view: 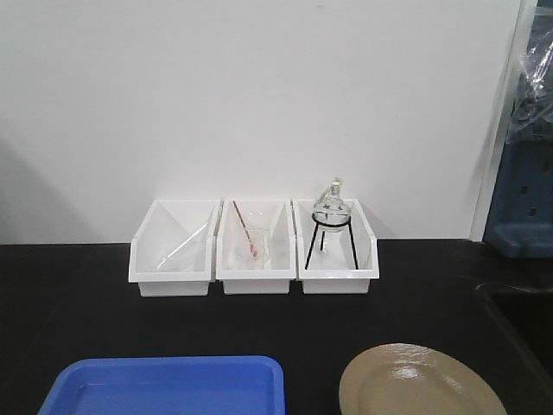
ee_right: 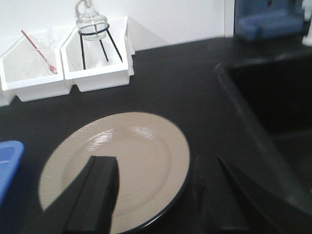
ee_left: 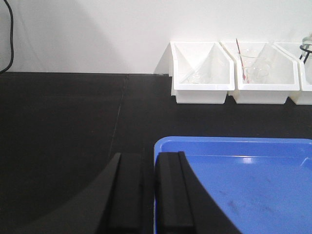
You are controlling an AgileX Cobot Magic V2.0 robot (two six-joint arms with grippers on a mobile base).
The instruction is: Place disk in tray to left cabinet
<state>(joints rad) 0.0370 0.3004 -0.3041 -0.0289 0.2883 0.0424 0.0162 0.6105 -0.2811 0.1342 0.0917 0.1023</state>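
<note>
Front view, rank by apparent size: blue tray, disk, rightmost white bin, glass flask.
1. blue tray, cropped.
2-3. disk and rightmost white bin: alike; disk is nearer and cropped, so unranked.
4. glass flask.

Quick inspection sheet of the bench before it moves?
Surface: black table.
Job's things: blue tray front left, nothing seen in it; tan disk on the table to its right, apart; cabinet not seen.
Clutter: three white bins by the wall holding glassware; flask on black tripod in the right one.
Pincers: left pincer near-shut, holding nothing, at the tray's left rim; right pincer open over the disk's right rim.
Cables: one black cable, far left.
Surroundings: white wall; sink at right; blue rack beyond it.
</note>
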